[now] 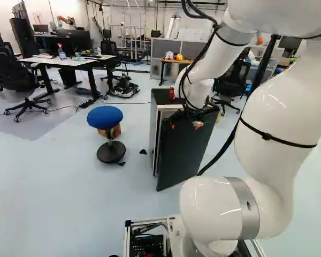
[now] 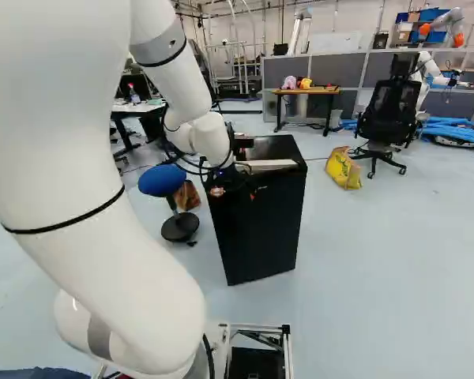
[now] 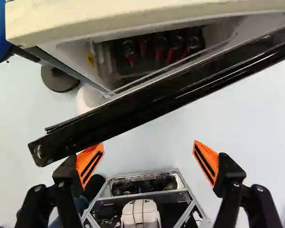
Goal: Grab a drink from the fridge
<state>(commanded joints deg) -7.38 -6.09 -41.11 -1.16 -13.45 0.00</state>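
The white arm [image 1: 270, 110] rises from its base joint, bends at the elbow, and extends forward and downward to the fridge [image 1: 154, 131]. The gripper [image 1: 185, 125] lies at the upper edge of the partly open door [image 1: 187, 155], its two fingers spread wide, one close beside the door's end. The drinks [image 3: 160, 46] stand inside the fridge, seen through the opening.
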